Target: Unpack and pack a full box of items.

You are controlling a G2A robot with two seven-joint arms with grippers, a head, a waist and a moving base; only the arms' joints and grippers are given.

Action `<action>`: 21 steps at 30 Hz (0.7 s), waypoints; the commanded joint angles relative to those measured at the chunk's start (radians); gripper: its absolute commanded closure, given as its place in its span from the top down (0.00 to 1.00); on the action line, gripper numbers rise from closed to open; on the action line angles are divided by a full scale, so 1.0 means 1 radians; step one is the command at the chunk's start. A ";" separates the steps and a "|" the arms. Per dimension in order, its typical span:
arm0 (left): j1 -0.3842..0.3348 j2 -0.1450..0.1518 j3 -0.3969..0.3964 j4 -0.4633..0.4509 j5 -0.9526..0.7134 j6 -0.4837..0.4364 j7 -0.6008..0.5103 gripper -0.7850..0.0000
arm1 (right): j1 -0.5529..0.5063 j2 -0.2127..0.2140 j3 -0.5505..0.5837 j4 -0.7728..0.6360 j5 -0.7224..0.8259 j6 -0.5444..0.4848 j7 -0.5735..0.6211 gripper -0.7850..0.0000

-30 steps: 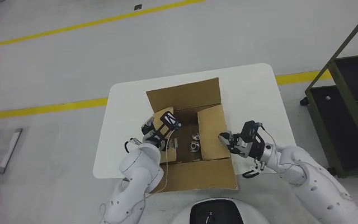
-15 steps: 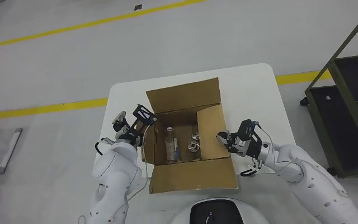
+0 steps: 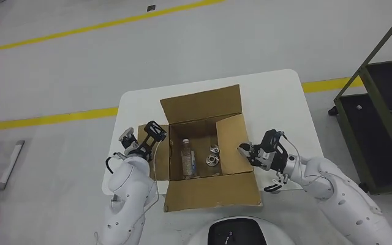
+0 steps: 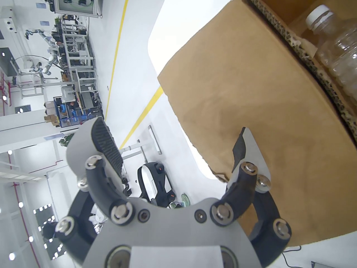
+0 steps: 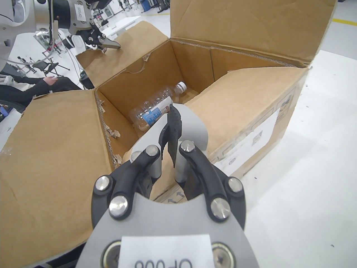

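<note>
Left gripper (image 4: 170, 138): its jaws stand wide apart. One fingertip (image 4: 245, 147) lies on the left flap (image 4: 251, 85), likely pressing it outward so the mouth opens up.
Cardboard box (image 3: 211, 191): it sits mid-bench (image 3: 275, 98) with the rear flap upright and the near flap hanging down outside.
Plastic bottle (image 3: 187, 159): it lies on its side on the box floor, white cap toward the far wall, not yet unpacked.
Small item (image 3: 212, 159): it sits just beside the bottle, too unclear to name.
Right flap (image 3: 229, 144): it is folded inward, lying over the right part of the opening.
Right gripper (image 5: 171, 122): its jaws are together at that flap's near edge. I can't tell whether cardboard is nipped between them.
</note>
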 commanded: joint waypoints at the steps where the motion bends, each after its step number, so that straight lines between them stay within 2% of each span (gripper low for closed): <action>1: 0.003 0.000 -0.001 0.008 0.016 0.000 0.004 1.00 | 0.000 0.000 0.001 -0.001 0.001 0.001 0.001 0.00; 6: 0.006 -0.003 -0.008 0.009 0.018 0.010 0.022 1.00 | 0.000 -0.001 0.002 -0.004 0.009 -0.002 -0.002 0.00; 12: 0.012 -0.014 -0.006 -0.109 -0.134 0.049 0.114 1.00 | -0.039 0.004 0.064 -0.056 0.034 0.019 -0.104 0.00; 14: 0.009 -0.015 0.001 -0.138 -0.137 0.044 0.132 1.00 | -0.064 0.007 0.096 -0.076 0.040 0.026 -0.137 0.00; 21: -0.001 -0.026 0.061 -0.197 -0.234 0.040 0.213 1.00 | -0.145 0.019 0.212 -0.089 0.064 0.047 -0.211 0.00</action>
